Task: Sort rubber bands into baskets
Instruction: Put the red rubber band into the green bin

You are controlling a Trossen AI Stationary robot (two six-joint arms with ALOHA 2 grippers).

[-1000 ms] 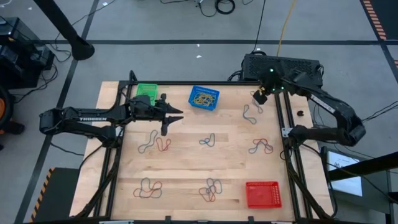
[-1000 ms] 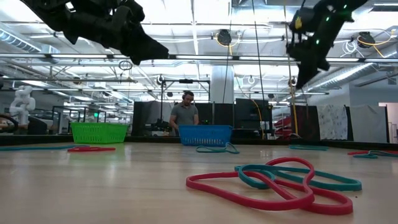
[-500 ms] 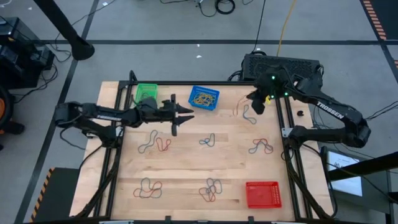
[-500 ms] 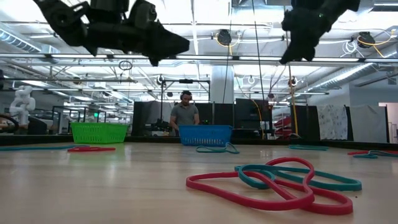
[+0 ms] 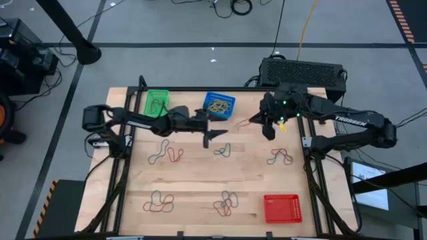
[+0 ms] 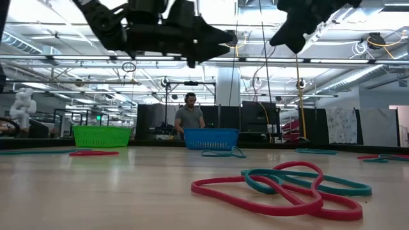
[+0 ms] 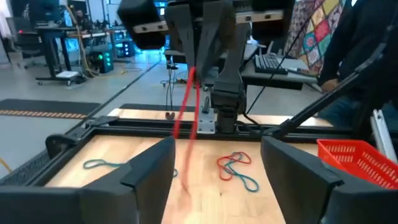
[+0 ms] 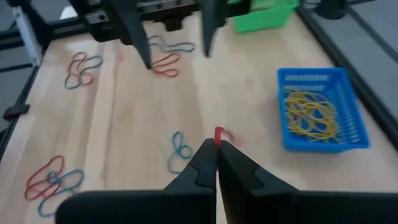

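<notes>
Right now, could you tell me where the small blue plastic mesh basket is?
In the high view, the blue mesh basket sits at the table's far edge, right of the green mesh basket, holding yellow rubber bands.

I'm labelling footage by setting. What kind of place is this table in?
Probably a large robotics lab or workshop: beyond the table the low view shows an open hall with exposed ceiling trusses, a person at a workstation, and a white humanoid robot.
</notes>
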